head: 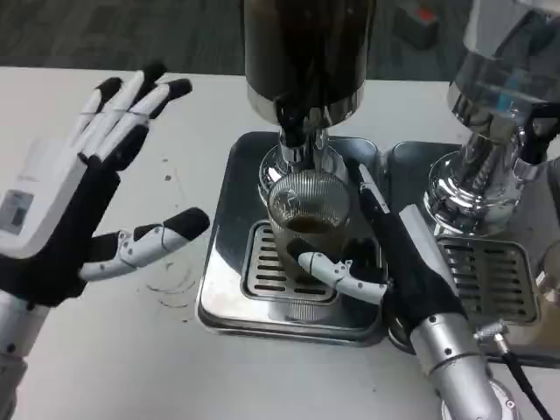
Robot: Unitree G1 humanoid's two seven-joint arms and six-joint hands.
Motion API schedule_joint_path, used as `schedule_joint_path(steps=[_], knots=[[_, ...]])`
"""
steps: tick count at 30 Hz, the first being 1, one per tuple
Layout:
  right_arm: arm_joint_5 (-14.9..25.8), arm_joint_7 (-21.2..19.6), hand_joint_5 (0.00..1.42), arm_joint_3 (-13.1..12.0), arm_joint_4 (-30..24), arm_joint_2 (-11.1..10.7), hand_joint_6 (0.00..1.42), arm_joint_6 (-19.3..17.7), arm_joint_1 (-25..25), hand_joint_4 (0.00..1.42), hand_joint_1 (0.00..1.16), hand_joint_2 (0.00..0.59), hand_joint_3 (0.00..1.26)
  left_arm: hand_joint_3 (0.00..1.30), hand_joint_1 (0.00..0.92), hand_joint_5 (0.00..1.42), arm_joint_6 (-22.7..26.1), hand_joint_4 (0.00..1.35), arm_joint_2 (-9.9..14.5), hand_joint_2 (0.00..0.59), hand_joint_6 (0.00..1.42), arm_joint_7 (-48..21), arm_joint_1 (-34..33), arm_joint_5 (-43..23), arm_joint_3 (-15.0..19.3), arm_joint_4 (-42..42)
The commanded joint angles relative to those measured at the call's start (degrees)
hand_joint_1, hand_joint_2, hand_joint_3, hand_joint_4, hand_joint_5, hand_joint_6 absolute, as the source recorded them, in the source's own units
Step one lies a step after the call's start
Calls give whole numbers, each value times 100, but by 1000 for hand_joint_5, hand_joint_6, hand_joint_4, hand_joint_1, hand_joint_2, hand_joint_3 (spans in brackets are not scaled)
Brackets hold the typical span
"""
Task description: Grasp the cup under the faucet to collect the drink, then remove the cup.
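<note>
Right hand is open around the ribbed glass cup under the dark dispenser's faucet.

The right hand [385,262] stands open at the clear ribbed glass cup [306,214], which stands on the steel drip tray [229,289] directly below the silver faucet [296,140]. Dark drink sits in the cup, so collecting looks done; lifting it away remains. The left hand [79,192] hovers well off to the cup's left side, fingers spread, holding nothing.

My right hand [385,262] is open around the ribbed glass cup [306,214] at the centre of the frame, one finger across its front. The cup stands on the metal drip tray [229,289] under the faucet [293,140], with dark drink in its lower part. My left hand [83,197] hangs at the left edge, fingers spread, holding nothing, above the white table [105,350].
</note>
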Motion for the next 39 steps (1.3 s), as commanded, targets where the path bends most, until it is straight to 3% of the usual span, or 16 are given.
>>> schedule_joint_path(steps=[1,10,24,39], knots=[[82,-40,0,-17,113,116,0,-140,-35,0,695,195,0,129,0,87,347,0,203,149,0,236,357,176,7,93],[141,-17,0,-60,309,175,0,-234,-107,0,722,183,0,120,0,84,636,0,332,150,0,486,643,154,-226,510],[57,-175,0,-48,622,225,0,-233,-247,0,803,180,0,145,0,84,651,0,468,152,0,510,691,55,-549,900],[476,-126,0,-159,1243,545,35,-556,-482,0,832,175,0,155,0,84,662,0,457,153,0,576,763,51,-750,1004]])
